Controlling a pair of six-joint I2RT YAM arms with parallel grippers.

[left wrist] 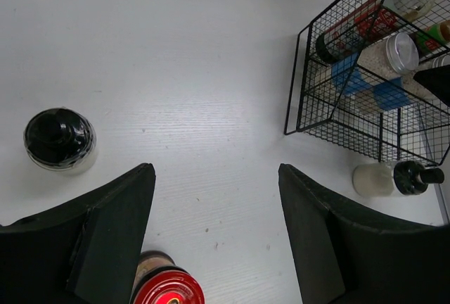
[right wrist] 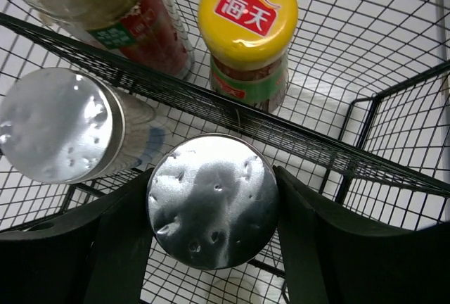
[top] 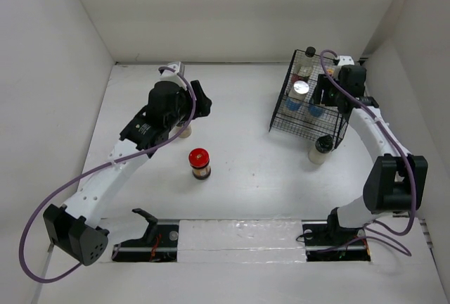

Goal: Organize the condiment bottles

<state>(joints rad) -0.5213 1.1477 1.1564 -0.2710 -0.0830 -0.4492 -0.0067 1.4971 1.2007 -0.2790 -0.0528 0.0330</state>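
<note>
1. Left arm reaches over the left tabletop (top: 246, 107). Right arm bends down into the far-right rack (top: 281, 114).
2. Rack holds a clear bottle (right wrist: 112, 8), yellow-lidded jar (right wrist: 246, 29) and two silver-lidded jars.
3. Right gripper (right wrist: 214, 177) is open around one silver jar (right wrist: 211, 212), with its twin (right wrist: 60, 124) beside it.
4. Left gripper (left wrist: 214, 177) is spread wide and empty, above the table.

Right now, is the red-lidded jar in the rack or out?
Out. The jar stands upright on the table, left of the rack.
</note>
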